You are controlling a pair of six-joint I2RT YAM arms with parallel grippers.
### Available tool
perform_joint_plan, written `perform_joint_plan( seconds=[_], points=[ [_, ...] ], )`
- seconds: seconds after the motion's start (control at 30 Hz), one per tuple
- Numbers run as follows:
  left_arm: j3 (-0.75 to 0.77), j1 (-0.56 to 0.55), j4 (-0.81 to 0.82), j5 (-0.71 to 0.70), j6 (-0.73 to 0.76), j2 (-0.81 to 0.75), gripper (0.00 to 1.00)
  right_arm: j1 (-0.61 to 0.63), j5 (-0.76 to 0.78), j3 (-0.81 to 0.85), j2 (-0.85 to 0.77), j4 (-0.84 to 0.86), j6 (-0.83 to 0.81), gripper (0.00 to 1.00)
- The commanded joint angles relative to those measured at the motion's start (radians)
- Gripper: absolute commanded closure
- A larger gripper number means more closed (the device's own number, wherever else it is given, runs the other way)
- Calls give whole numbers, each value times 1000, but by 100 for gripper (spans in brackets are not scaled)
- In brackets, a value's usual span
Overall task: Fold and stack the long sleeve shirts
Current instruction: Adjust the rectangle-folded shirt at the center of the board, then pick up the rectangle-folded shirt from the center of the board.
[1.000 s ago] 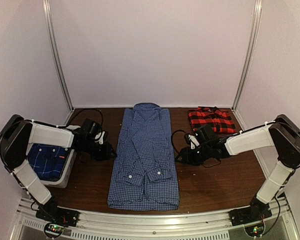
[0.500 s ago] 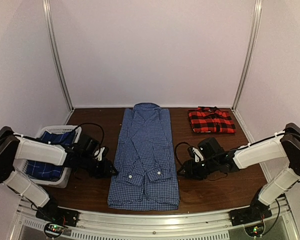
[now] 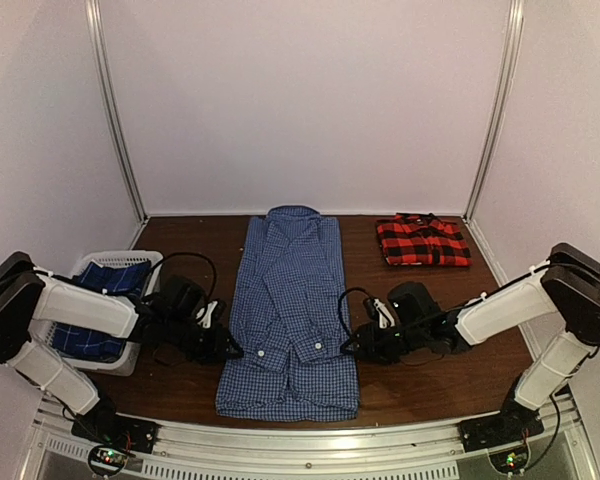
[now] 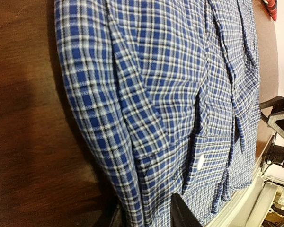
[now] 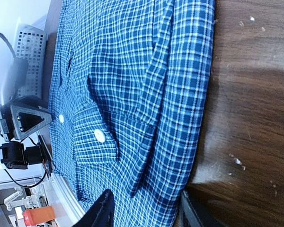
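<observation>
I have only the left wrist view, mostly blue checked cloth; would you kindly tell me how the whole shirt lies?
Observer: The blue gingham shirt lies flat on the table, collar at the far end, sleeves folded over its front.
Operator: Where is the right gripper?
Observer: The right gripper is at the shirt's right edge, level with the left gripper opposite.
Operator: Is any shirt folded already?
Observer: The red-and-black plaid shirt lies folded at the far right corner.
</observation>
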Motion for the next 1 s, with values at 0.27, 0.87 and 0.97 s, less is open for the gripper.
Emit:
perform_joint_plan(
  seconds=[0.27, 0.87, 0.97],
  points=[
    [-4, -85, 1, 1, -54, 40, 81, 9, -10, -31, 32, 9, 7, 56],
    [-39, -98, -26, 7, -82, 19, 70, 9, -32, -52, 35, -3, 4, 70],
    [-57, -97, -25, 8, -86, 16, 71, 9, -35, -57, 33, -3, 4, 71]
  ],
)
